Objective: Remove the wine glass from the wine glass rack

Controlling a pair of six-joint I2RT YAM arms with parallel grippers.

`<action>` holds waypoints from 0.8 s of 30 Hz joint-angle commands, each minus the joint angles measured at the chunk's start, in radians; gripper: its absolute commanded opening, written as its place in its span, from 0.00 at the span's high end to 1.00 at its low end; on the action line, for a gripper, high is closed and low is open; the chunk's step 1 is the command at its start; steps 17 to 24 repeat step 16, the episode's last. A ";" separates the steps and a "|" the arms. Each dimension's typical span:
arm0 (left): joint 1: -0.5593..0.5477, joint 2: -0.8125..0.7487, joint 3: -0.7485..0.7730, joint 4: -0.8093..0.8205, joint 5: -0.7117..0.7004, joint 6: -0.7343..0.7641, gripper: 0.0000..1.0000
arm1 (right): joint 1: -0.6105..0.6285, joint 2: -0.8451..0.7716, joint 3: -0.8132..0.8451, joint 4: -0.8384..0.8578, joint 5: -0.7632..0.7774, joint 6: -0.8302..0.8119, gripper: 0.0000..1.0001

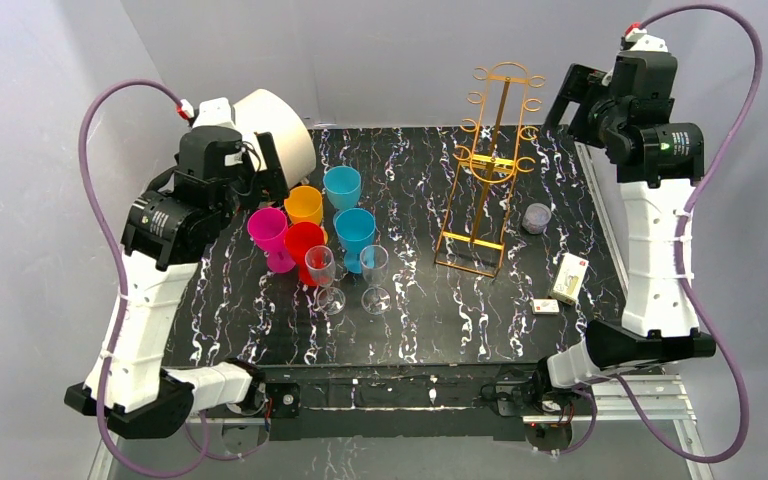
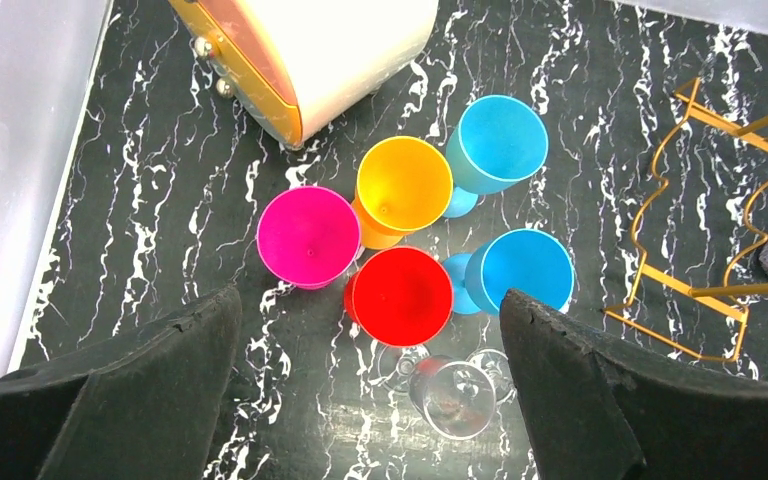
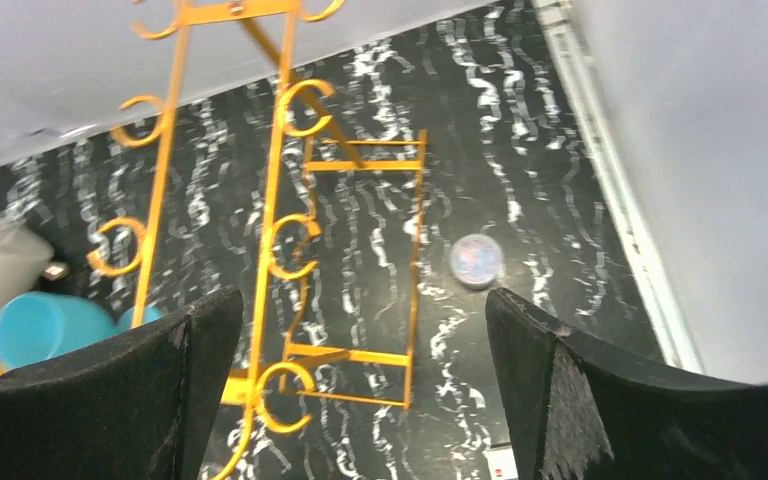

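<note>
The gold wire wine glass rack (image 1: 488, 170) stands upright right of the table's middle, and I see nothing hanging on its curled hooks. Two clear wine glasses (image 1: 321, 275) (image 1: 374, 275) stand on the table, left of the rack. My left gripper (image 1: 272, 172) hovers open above the coloured cups. In the left wrist view (image 2: 370, 310) both clear glasses show between its fingers, far below. My right gripper (image 1: 566, 98) hangs open, high to the right of the rack's top; its wrist view (image 3: 360, 305) looks down along the rack (image 3: 280, 240).
Pink (image 1: 268, 232), orange (image 1: 304, 205), red (image 1: 303, 245) and two blue cups (image 1: 342, 187) (image 1: 355, 232) crowd beside the glasses. A cream tub (image 1: 278, 130) lies at back left. A small lidded jar (image 1: 536, 217), a white box (image 1: 570, 277) and a card (image 1: 547, 306) lie right of the rack.
</note>
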 commanded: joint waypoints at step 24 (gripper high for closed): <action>0.001 0.007 -0.018 0.022 -0.004 -0.031 0.02 | 0.015 -0.221 -0.157 0.177 -0.274 0.012 0.01</action>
